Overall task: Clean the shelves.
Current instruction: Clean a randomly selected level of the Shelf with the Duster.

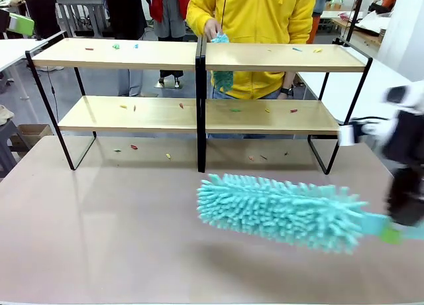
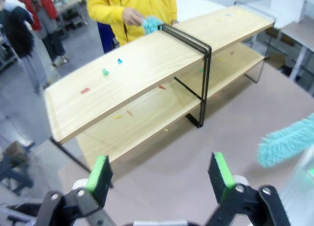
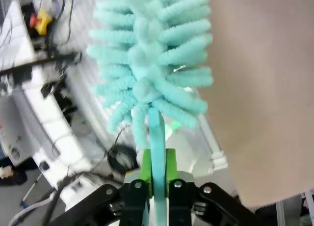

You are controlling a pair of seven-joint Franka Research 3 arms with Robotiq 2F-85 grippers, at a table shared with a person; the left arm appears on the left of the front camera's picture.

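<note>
Across the lower half of the front view lies a dull pinkish-brown worktop. Behind it, along the top of the frame, is a busy workshop with white tables, benches and people standing. Toward the far edge of the worktop stand the shelves, spanning most of the frame's width: four light-wood boards, two on each side, in thin black frames with a black centre post. Small coloured scraps dot the boards and the worktop beneath them. At top centre, behind the shelves, a person in a yellow hoodie holds a small teal duster at the back edge of the upper boards.

At the bottom of the right wrist view, the right fingers are clamped on the thin handle of a long teal duster. In the front view its fluffy head reaches from lower right toward the centre, in front of the shelves and apart from them.

In the left wrist view, the left fingers rise from the bottom edge, spread wide with nothing between them. The shelves lie well beyond them, running diagonally across the upper half of the frame.
</note>
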